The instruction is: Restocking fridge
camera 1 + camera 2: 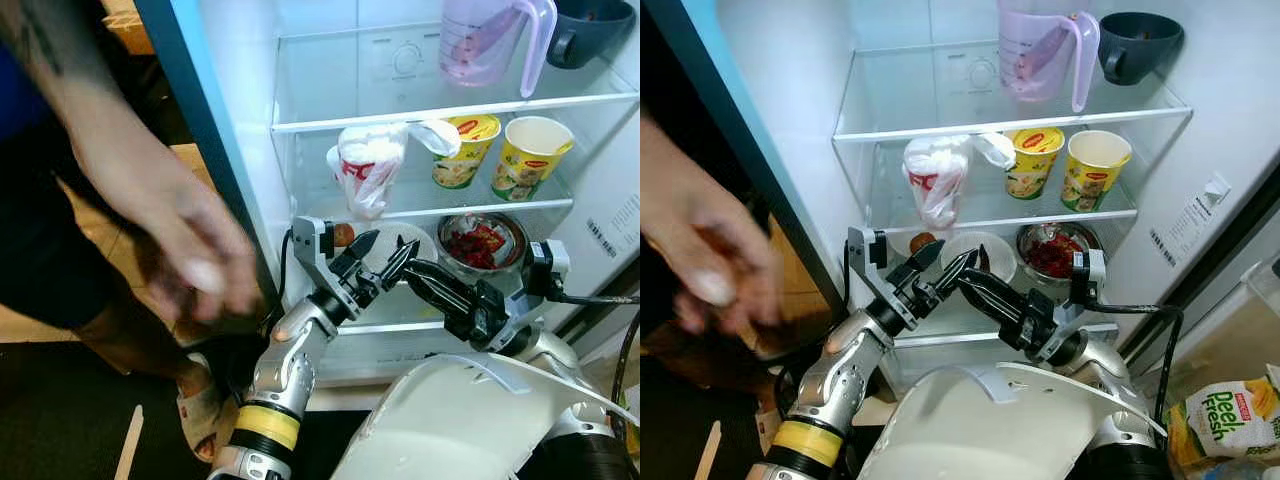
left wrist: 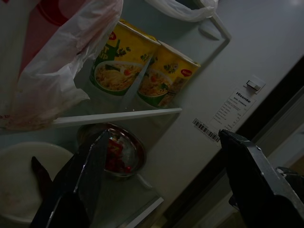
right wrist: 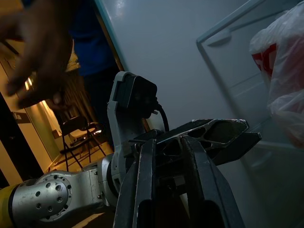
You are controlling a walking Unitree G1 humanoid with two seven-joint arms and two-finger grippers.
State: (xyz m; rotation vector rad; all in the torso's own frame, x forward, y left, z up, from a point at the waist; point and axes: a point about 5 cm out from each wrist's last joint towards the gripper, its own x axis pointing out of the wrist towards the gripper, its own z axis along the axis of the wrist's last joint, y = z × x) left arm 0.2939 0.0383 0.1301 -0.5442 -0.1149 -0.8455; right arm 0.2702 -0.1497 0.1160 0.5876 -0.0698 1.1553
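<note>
Both pincers meet in front of the open fridge (image 1: 250,150), level with its bottom shelf. The left gripper (image 1: 378,255) has its fingers spread wide and holds nothing; the left wrist view looks between them at the shelves. The right gripper (image 1: 420,280) reaches across towards the left one, its two fingers drawn narrow, almost together, with nothing that I can see between them. A person's hand (image 1: 190,255) hangs blurred by the fridge's left edge.

On the middle shelf a plastic bag (image 1: 368,165) sits at the left end, with two noodle cups (image 1: 505,150) towards the right edge. On the bottom shelf a white plate (image 1: 978,252) lies left of a steel bowl (image 1: 480,240) holding something red. A pink jug (image 1: 490,40) and a dark cup (image 1: 590,30) stand on the top shelf.

No item to stock is in either pincer yet, and I cannot tell which comes next. Judging by what is shelved, the cups are light and thin-walled, so they should crush under a hard squeeze; take them around the middle, gently. The bag is soft and slack; pinch the bunched neck. The bowl looks stiff and slippery; grip its rim.
</note>
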